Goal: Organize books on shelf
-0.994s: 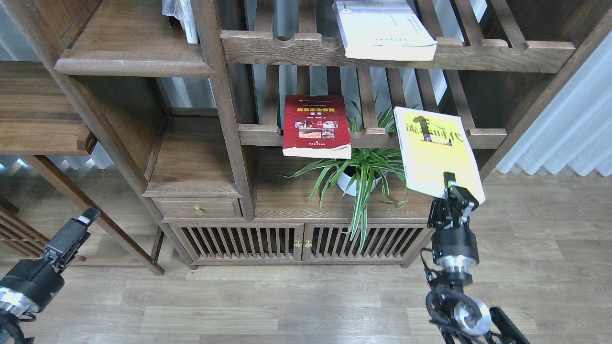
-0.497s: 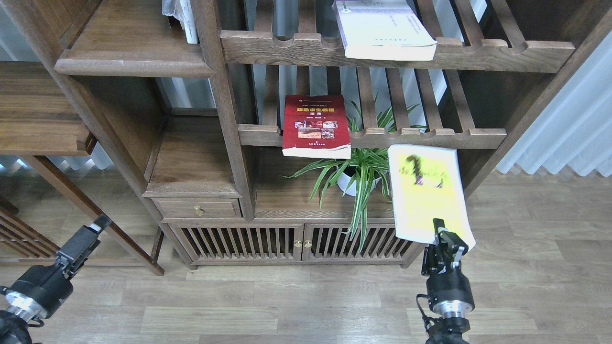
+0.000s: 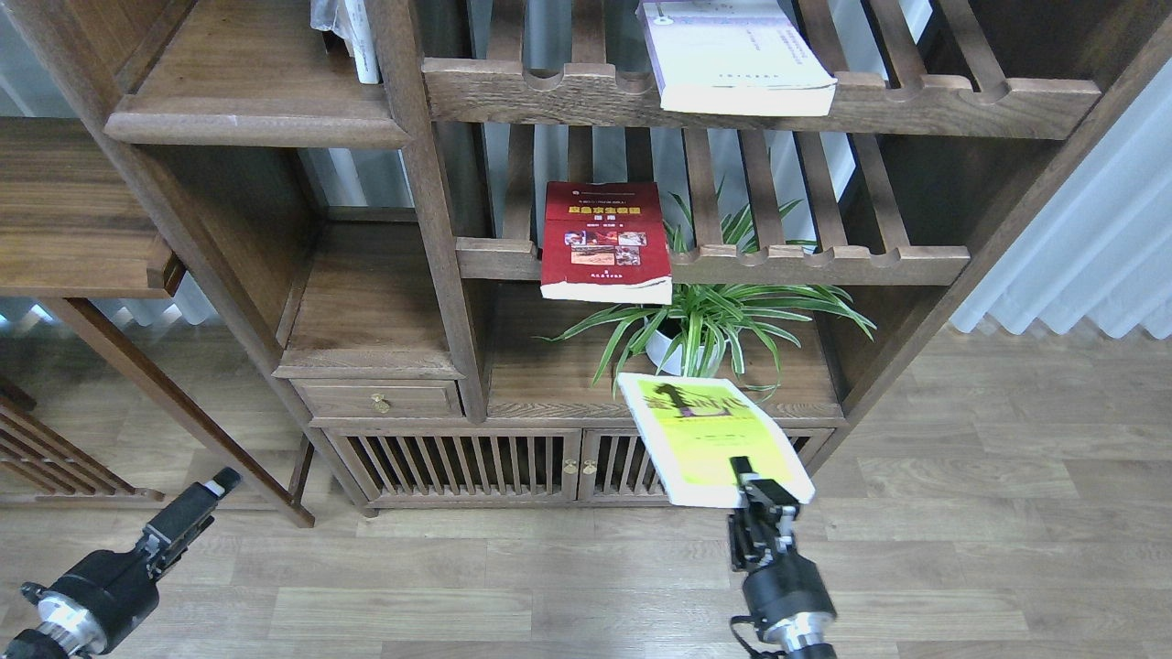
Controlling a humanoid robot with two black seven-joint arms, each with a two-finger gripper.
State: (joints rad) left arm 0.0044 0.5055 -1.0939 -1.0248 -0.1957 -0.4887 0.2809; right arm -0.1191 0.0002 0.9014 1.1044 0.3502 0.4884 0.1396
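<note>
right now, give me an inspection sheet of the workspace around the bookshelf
surface: solid plank shelf upper left, front part bare.
job's things: yellow-green book held low in front of the cabinet; dark red book flat on the middle slatted shelf; pale book flat on the top slatted shelf, overhanging.
clutter: potted plant on the cabinet top.
grippers: right tool shut on the yellow-green book's near edge; left tool low, holds nothing, open or shut unclear.
cables: nothing seen.
surroundings: wood floor, pale curtain at right.

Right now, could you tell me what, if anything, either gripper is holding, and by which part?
The right gripper holds the yellow-green book by its near bottom edge; the left gripper holds nothing.
</note>
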